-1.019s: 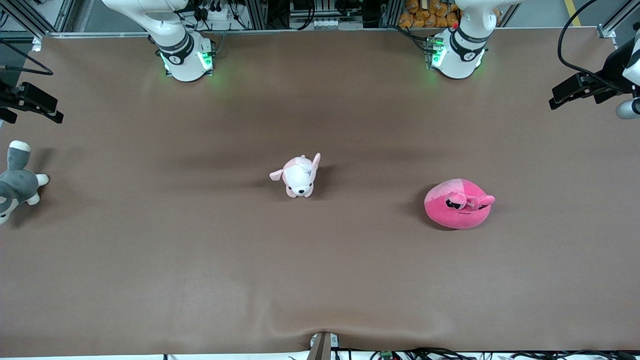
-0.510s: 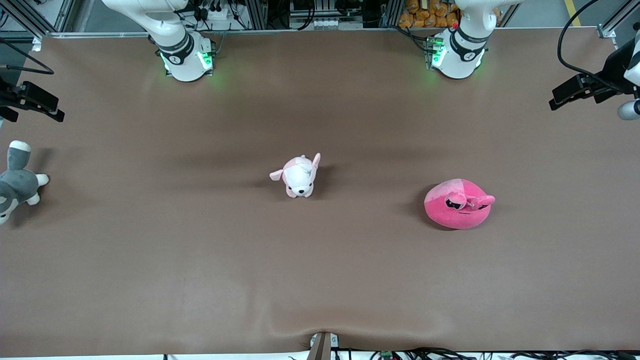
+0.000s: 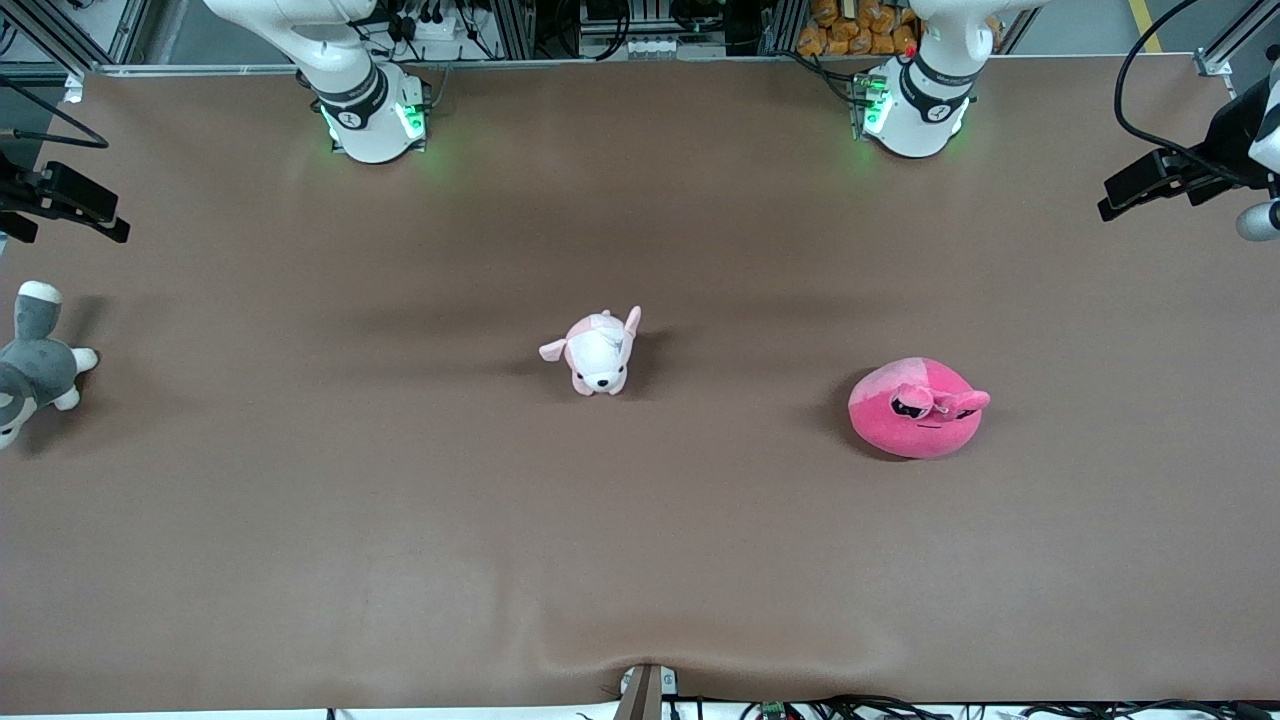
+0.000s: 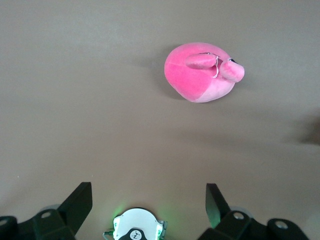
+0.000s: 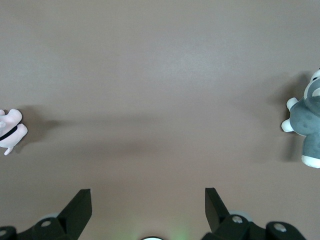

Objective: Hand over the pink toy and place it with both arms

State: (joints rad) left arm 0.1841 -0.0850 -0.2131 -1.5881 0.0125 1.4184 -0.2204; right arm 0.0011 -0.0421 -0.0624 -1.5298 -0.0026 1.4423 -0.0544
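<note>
The pink toy (image 3: 917, 408), a round hot-pink plush with dark sunglasses eyes, lies on the brown table toward the left arm's end. It also shows in the left wrist view (image 4: 202, 72). My left gripper (image 4: 146, 192) hangs open and empty high over the table between its own base and the toy. It shows at the edge of the front view (image 3: 1150, 195). My right gripper (image 5: 145, 192) hangs open and empty high over the right arm's end of the table, at the other edge of the front view (image 3: 65, 215).
A pale pink-and-white plush puppy (image 3: 597, 352) sits at the table's middle. A grey-and-white plush animal (image 3: 35, 365) lies at the edge of the right arm's end. The green-lit bases (image 3: 375, 115) (image 3: 915, 110) stand along the table's farthest edge from the camera.
Both grippers shift only very slightly at the edges of the front view. The toys have not moved.
</note>
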